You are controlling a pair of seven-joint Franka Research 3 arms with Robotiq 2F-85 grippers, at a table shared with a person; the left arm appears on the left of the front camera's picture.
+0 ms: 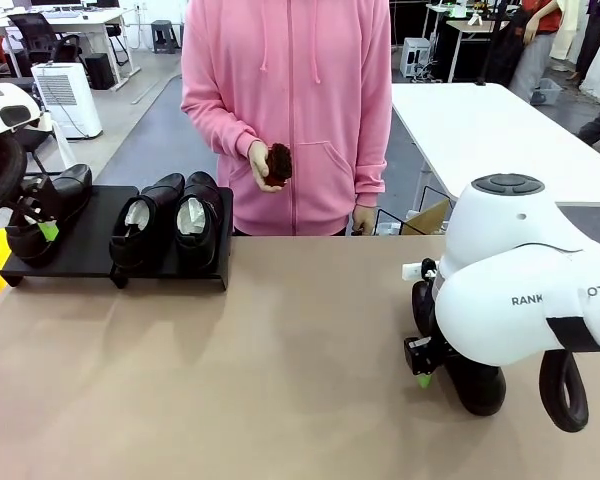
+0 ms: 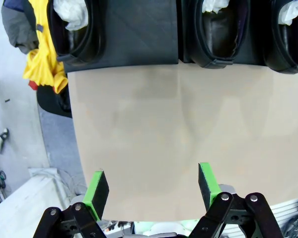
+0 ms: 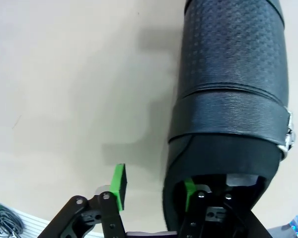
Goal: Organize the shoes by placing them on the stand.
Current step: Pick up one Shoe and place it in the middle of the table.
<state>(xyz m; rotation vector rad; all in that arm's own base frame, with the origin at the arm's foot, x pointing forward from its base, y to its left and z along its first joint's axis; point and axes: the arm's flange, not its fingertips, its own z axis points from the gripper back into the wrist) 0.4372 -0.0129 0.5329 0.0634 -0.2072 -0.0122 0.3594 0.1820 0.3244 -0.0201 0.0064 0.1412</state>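
Observation:
Three glossy black shoes stuffed with white paper sit on the low black stand (image 1: pixel 90 245) at the far left: one (image 1: pixel 65 195) at its left end and two (image 1: pixel 145 220) (image 1: pixel 198 215) side by side at its right end. The left wrist view has them along the top edge (image 2: pixel 72 29) (image 2: pixel 221 32) (image 2: pixel 290 34) on the stand (image 2: pixel 134 34). My left gripper (image 2: pixel 153 181) (image 1: pixel 42 228) hangs open over bare table in front of the stand. A fourth shoe (image 3: pixel 228 99) (image 1: pixel 477 388) lies on the table at the right. My right gripper (image 3: pixel 154 187) (image 1: pixel 425 368) straddles its side wall, one finger inside the opening, the outer pad still apart from the leather.
A person in a pink hoodie stands at the far side holding a small brown brush (image 1: pixel 278 163) in one hand. The stand has a free gap between the left shoe and the pair. The brown table (image 1: pixel 280 370) lies bare between my arms. Yellow cloth (image 2: pixel 39 54) hangs off the table's left edge.

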